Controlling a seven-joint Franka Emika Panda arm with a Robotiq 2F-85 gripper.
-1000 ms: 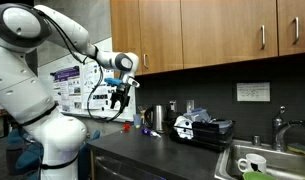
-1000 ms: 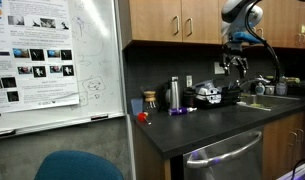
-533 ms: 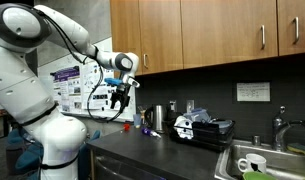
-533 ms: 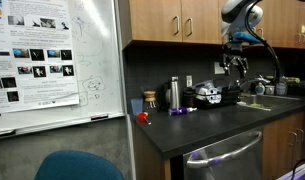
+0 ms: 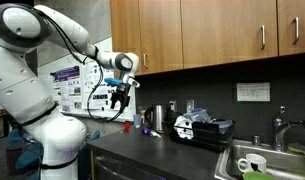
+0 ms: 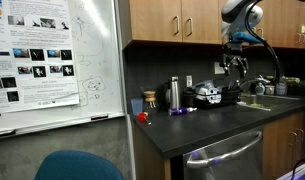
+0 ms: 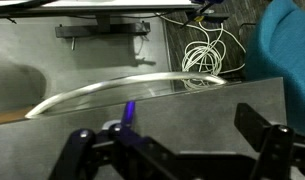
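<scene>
My gripper hangs high above the dark countertop, open and empty; it also shows in an exterior view. In the wrist view the two black fingers stand wide apart over the grey counter surface, with nothing between them. A small purple-blue streak of reflected light shows on the counter just ahead of the left finger, apart from it. A purple object lies near a steel thermos.
A black rack holding items stands at the back, next to a sink with a mug. A small red object sits at the counter's end. Wooden cabinets hang overhead. A whiteboard, a blue chair and floor cables are beside the counter.
</scene>
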